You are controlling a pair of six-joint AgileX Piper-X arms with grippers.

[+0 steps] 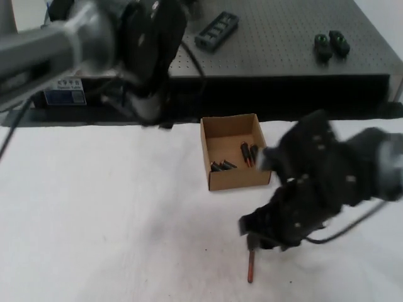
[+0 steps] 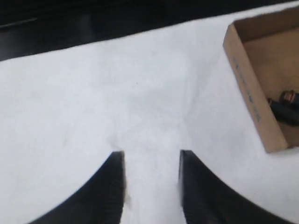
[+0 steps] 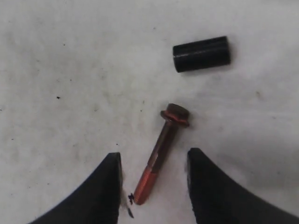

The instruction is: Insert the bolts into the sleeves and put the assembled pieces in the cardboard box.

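On white cloth point(image 3: 56, 56), a reddish flanged bolt point(image 3: 161, 149) lies under the right gripper point(image 3: 154, 156), fingers apart.

No print is legible; the blue label point(image 1: 64, 92) on the bench front point(image 1: 283, 88) seems lettered, but blurred.

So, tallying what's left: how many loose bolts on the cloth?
1: the bolt lies under the right gripper, apart from the sleeve. That arm may hide others.

The bolt point(image 3: 161, 149) at the black right gripper point(image 3: 154, 161) was rusty red, the sleeve point(image 3: 201, 54) beyond it black, the box point(image 1: 239, 179) brown.
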